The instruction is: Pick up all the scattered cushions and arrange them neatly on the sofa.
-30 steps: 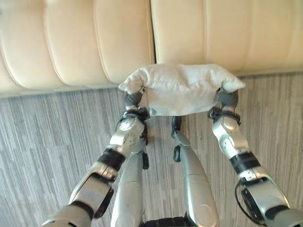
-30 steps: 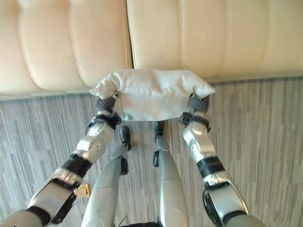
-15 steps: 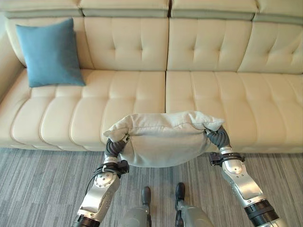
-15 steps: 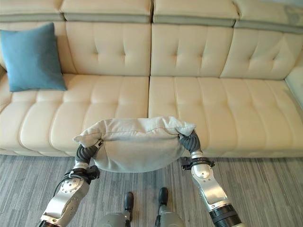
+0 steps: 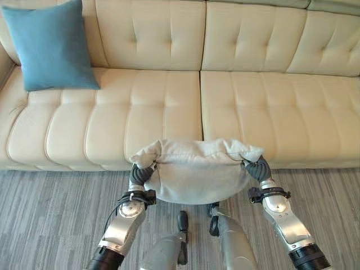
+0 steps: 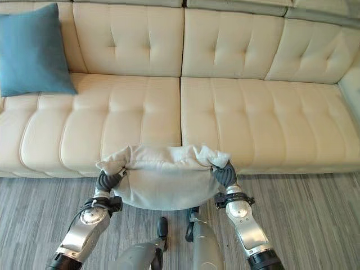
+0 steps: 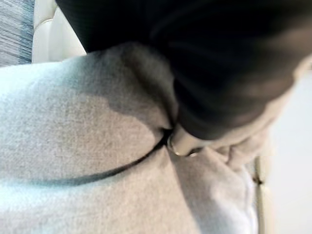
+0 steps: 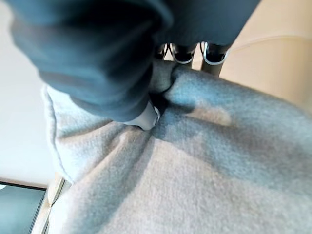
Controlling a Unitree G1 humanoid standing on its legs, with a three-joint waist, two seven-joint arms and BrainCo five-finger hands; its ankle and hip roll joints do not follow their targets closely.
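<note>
The right hand [image 8: 146, 117] shows under its dark ribbed cover, with the thumb pressed into the grey cushion [image 8: 195, 185] and dark-tipped fingers [image 8: 184, 53] hooked over the cushion's bunched upper edge. The cloth puckers into a fold between thumb and fingers. Beyond the cushion lies the cream sofa [image 8: 273, 63], its surface crossed by a seam.

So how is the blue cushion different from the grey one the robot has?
The blue cushion leans upright on the sofa; the grey cushion hangs off it, gripped at both ends by the left hand and right hand. The blue cushion looks smooth, the grey cushion bunched. Both are soft.
</note>
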